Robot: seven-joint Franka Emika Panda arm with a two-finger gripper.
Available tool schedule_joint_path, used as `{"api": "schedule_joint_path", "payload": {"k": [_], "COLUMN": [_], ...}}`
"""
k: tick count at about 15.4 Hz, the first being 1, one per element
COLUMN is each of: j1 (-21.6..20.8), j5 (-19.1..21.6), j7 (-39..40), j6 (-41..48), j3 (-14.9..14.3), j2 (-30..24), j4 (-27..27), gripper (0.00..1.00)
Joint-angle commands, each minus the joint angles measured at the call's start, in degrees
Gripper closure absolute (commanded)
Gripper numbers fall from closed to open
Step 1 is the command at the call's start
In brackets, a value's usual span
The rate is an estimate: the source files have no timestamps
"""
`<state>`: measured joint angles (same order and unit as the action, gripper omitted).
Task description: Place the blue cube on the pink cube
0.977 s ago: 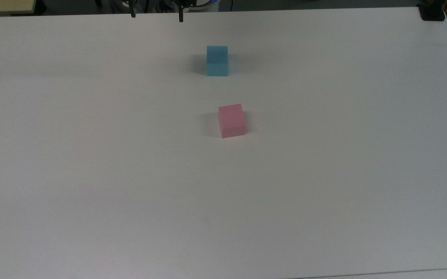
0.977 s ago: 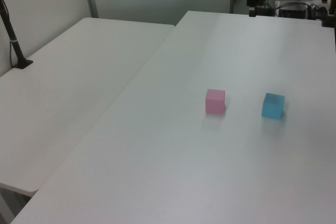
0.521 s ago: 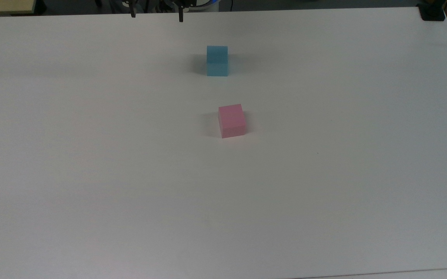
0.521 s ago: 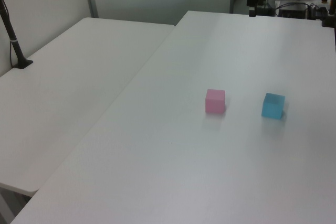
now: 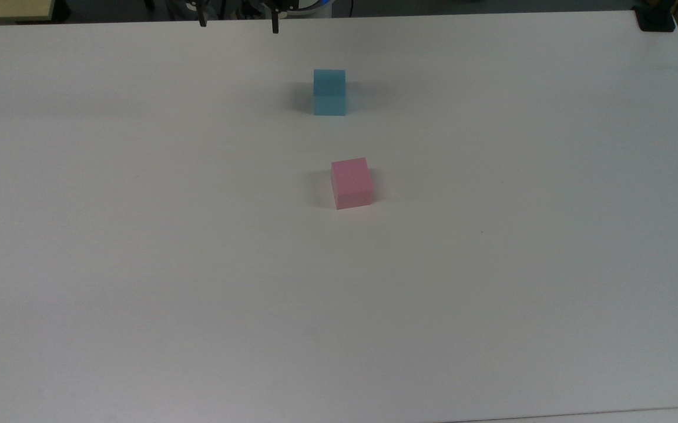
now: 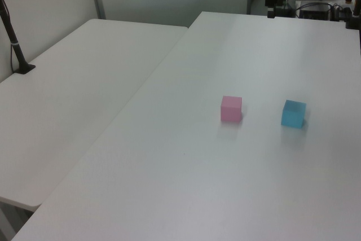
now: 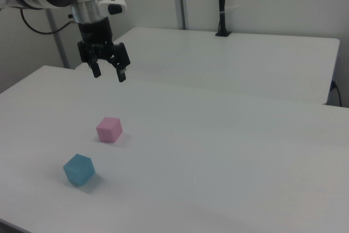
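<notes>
The blue cube (image 5: 329, 92) (image 6: 293, 114) (image 7: 79, 169) sits on the white table (image 5: 139, 235), toward the top view's far edge. The pink cube (image 5: 351, 183) (image 6: 231, 109) (image 7: 109, 129) rests a short gap nearer the middle of the table, apart from the blue one. My gripper (image 5: 238, 23) (image 7: 109, 72) hangs open high above the table, at the top view's upper edge, left of the blue cube and well away from both cubes. Nothing is between its fingers (image 7: 121, 75).
A second white table (image 6: 73, 83) (image 7: 234, 58) adjoins this one, with a black pole (image 6: 14, 43) (image 7: 221, 4) clamped to it. A black clamp (image 5: 656, 20) sits on the top view's upper right corner. Desk clutter (image 6: 333, 4) lies beyond the table's far edge.
</notes>
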<state>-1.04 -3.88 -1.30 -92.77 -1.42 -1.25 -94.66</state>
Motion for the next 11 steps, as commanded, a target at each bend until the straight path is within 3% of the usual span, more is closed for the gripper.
{"api": "schedule_joint_path", "payload": {"k": [1,4,11], "j1": [-1.1,-3.9,-12.1], "j5": [1.4,4.3,4.6], "j7": [0.6,-0.3,-7.9], "j6": [1.2,1.5,1.2], "j3": [0.3,0.5,0.5], "j2": [0.2,-0.2,-3.2], "j4": [1.4,1.3,-1.4], "gripper": [0.00,0.00,0.00]}}
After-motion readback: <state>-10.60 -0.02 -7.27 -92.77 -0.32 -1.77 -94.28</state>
